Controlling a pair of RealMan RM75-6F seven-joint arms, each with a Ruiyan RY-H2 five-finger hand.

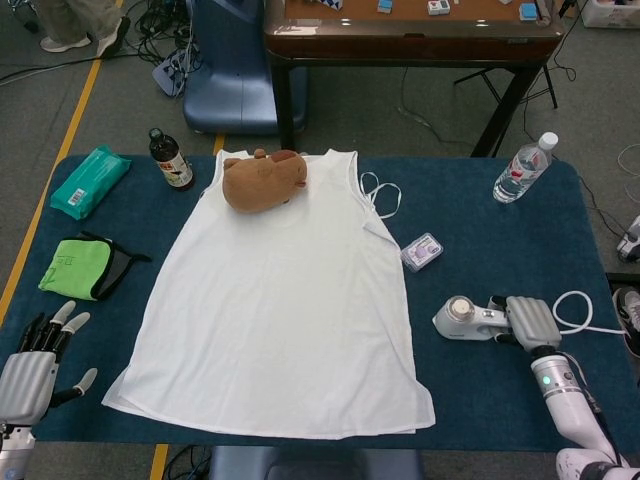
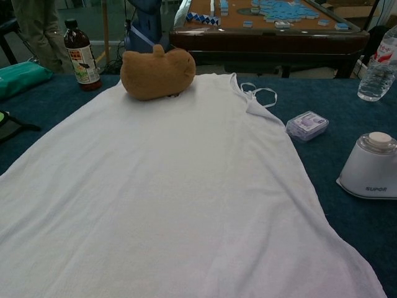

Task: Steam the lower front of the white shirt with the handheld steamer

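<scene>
White cotton — the shirt — was spread flat on the blue counter, its lower hem lying between the two hands. The handheld steamer was gripped by its handle in the right hand, with the round head pointing inward from that hand toward the shirt's right edge, from which it was kept apart. In the chest view the steamer's head was seen low over the counter; whether it touched the cloth surface could not be told. A white cord was looped just outward of the right hand.

The left hand was held at the near corner, fingers spread and nothing gripped. Just beyond it lay a green cloth. A brown plush toy was set on the shirt's collar — far from both hands.
</scene>
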